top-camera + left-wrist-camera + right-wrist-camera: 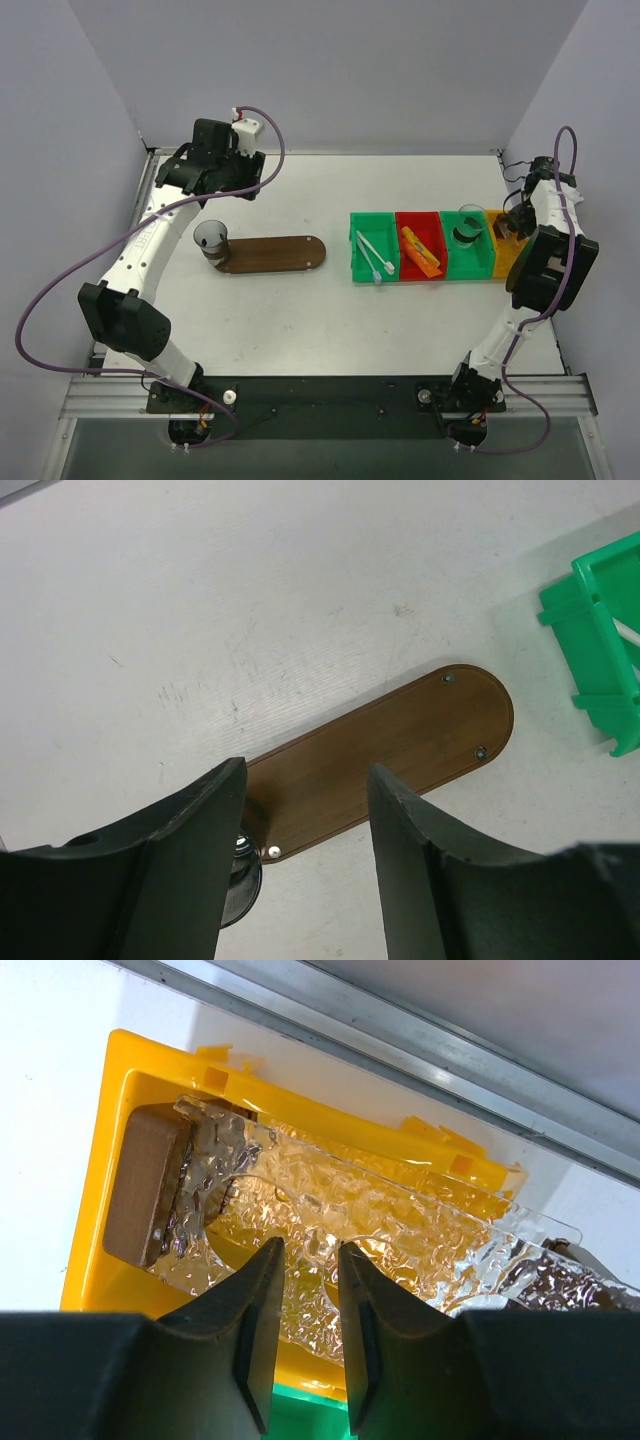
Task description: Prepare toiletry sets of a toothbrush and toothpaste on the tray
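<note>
1. A white bench (pixel 300 330) is enclosed by pale lilac walls. A metal rail runs along its far right edge.
2. One tray (pixel 275 254) is noted left of centre, lying lengthwise left to right. It is a flat, dark brown wooden oval with rounded ends and small pale dots near them.
3. One clear cup (pixel 212 238) is seen at the tray's left end. The rest of the board shows bare wood.
4. Four bins are set touching in a row to the right: first green bin (pixel 354 255), red bin (pixel 432 228), second green bin (pixel 470 265), yellow bin (pixel 92 1210). Bench surface shows between the tray's right end and the first green bin.
5. Two slim white toothbrushes (pixel 368 256) are counted in the first green bin.
6. Flat orange toothpaste tubes (pixel 421 250) are heaped in the red bin. At least two are made out, but the exact count cannot be told.
7. A second cup (pixel 469 224) is held in the second green bin.
8. A clear dimpled plastic piece (pixel 400 1220) and a brown block (pixel 145 1185) are seen in the yellow bin.
9. The left pincer (pixel 305 770) is held above the tray's left end with its fingers wide apart and nothing between them.
10. The right pincer (pixel 307 1260) is held over the yellow bin with its fingers close and a narrow slit between them. Whether the clear piece is gripped cannot be told.
</note>
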Motion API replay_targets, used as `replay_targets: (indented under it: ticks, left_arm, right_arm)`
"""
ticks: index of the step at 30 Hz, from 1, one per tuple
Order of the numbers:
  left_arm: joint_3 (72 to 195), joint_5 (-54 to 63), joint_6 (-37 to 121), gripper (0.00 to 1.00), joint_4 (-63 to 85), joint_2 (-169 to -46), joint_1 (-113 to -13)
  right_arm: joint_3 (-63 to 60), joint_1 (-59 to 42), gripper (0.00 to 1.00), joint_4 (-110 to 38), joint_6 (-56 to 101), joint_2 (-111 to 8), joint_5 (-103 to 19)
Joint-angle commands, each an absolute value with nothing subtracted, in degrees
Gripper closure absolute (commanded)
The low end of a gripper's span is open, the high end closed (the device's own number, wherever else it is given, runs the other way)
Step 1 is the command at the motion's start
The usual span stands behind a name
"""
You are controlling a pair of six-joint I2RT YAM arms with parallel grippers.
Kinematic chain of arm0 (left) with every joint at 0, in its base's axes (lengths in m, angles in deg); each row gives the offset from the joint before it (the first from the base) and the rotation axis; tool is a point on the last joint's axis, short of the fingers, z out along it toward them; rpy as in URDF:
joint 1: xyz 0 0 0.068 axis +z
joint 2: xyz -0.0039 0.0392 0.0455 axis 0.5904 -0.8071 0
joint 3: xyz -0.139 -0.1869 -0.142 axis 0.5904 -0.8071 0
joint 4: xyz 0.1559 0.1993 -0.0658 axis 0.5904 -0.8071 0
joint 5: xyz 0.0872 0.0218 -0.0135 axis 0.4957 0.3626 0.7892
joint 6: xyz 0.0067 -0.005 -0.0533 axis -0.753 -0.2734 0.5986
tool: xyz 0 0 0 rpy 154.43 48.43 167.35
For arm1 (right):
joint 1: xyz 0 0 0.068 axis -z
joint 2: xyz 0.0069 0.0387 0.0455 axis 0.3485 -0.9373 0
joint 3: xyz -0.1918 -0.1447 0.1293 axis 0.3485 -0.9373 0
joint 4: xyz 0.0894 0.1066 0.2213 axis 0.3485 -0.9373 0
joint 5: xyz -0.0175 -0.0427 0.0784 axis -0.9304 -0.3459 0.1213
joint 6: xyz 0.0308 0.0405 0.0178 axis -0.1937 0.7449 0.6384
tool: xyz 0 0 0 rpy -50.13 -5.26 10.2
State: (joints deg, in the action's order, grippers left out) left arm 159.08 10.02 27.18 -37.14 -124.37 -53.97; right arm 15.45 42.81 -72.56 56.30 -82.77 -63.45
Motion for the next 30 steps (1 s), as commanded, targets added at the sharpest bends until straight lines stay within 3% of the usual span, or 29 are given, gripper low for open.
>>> replay_targets:
  ticks: [1,7,16,30]
  left_arm:
    - [161.9,10.7,26.6,0.39,-36.8,-122.8,-53.7]
    - [161.9,10.9,26.4,0.39,-36.7,-122.8,-53.7]
    - [161.7,11.3,26.1,0.39,-36.8,-122.4,-53.7]
    - [161.3,12.0,25.4,0.39,-36.7,-121.0,-53.7]
  right_arm:
    - [15.4,42.4,0.79,-76.7,58.8,-84.8,-64.6]
    - [15.0,42.1,0.82,-77.2,60.1,-85.2,-64.7]
    - [15.4,41.9,1.00,-77.9,61.1,-85.4,-64.1]
    - [17.8,41.8,1.00,-77.8,60.7,-79.5,-66.3]
